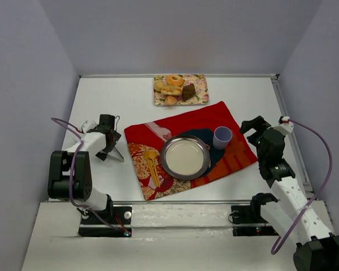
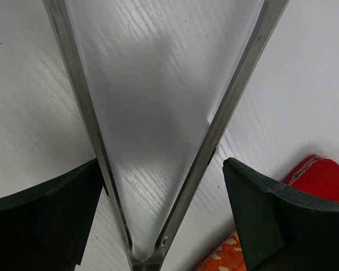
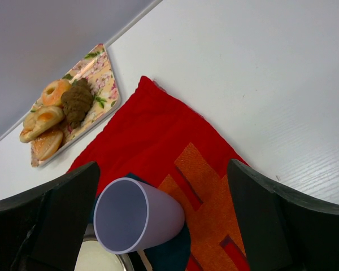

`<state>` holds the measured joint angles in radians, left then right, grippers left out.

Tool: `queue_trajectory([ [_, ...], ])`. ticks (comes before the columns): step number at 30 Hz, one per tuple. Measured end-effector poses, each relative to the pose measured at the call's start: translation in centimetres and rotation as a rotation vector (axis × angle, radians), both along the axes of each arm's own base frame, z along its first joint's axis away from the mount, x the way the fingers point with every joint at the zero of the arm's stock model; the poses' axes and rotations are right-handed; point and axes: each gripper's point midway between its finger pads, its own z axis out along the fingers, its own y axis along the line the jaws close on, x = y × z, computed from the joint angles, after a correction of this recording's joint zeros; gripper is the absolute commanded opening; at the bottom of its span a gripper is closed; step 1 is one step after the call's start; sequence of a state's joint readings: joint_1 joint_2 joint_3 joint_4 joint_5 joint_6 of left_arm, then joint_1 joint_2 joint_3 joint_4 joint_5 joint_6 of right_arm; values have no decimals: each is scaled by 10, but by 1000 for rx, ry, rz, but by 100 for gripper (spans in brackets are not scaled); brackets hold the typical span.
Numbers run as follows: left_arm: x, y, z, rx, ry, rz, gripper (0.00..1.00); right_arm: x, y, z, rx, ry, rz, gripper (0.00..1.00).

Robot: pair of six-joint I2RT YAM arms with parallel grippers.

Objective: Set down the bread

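- One bread [image 3: 47,144]: on a floral tray [image 1: 199,100] at the far edge of the worktop [image 1: 101,101], at the tray's near side, touching the doughnuts [image 1: 174,79]; dark cake [image 1: 188,91] alongside.
- One plate [image 1: 185,158]: on a red cloth [image 1: 198,118] at mid-worktop, well apart from the tray; cup [image 1: 222,136] just beside it.
- Left jaws: open around tongs [image 2: 231,101] near their hinge, the tong arms splayed over bare worktop left of the cloth.
- Right jaws: spread, holding nothing, right of the cup.
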<state>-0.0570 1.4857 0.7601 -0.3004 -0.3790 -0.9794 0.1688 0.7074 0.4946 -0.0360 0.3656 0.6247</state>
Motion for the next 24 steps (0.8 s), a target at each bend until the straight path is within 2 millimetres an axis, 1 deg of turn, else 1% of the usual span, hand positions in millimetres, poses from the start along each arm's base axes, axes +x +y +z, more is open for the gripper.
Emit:
queue_trajectory([
  [8,1,3,-2,5,28,42,99,0,0,0,0,-1,0,100],
  [13,3,6,-6,28,87,51,98,0,0,1,1,-3,-1,100],
  [19,2,11,-8,56,116,62,92,-1,-2,4,0,-18,-13,100],
  [23,0,12,-9,65,121,67,83,-3,-4,8,1,-33,-19,100],
  [24,-1,12,-9,67,123,67,76,-3,-4,9,2,-38,-20,100],
])
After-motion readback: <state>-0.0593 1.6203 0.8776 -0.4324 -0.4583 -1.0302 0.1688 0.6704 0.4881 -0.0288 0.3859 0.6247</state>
